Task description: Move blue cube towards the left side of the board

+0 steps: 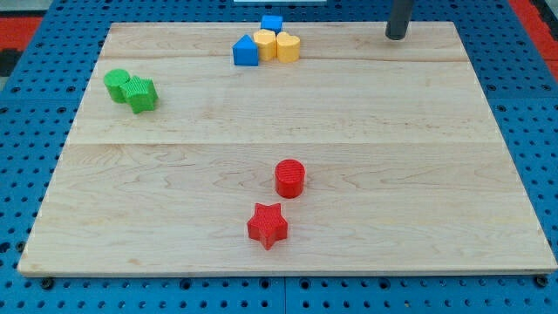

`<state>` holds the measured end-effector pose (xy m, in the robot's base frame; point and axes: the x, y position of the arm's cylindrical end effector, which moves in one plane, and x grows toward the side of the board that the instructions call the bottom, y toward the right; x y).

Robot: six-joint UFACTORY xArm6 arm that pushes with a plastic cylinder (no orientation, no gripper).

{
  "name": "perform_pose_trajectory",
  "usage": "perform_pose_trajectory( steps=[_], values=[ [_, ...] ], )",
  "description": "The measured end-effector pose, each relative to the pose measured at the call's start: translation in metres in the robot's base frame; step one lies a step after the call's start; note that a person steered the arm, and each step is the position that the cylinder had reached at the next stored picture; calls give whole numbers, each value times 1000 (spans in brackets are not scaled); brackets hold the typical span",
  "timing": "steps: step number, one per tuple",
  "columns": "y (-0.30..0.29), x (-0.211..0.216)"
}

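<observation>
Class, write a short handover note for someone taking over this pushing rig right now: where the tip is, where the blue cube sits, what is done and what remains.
My tip is at the view's top right, apart from every block. The blue cube sits at the board's top edge, behind the yellow blocks and a second blue block. The cube is still near the top middle, not on the left side. Left to do: bring the tip to the cube's right side and push it toward the view's left.

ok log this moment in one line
tip: top right, clear of blocks | small blue cube: top edge, behind yellow blocks | push: not begun
</observation>
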<state>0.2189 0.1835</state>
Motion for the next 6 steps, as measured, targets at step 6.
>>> perform_pose_trajectory(
  steps=[6],
  values=[
    [-187,-25]
  ],
)
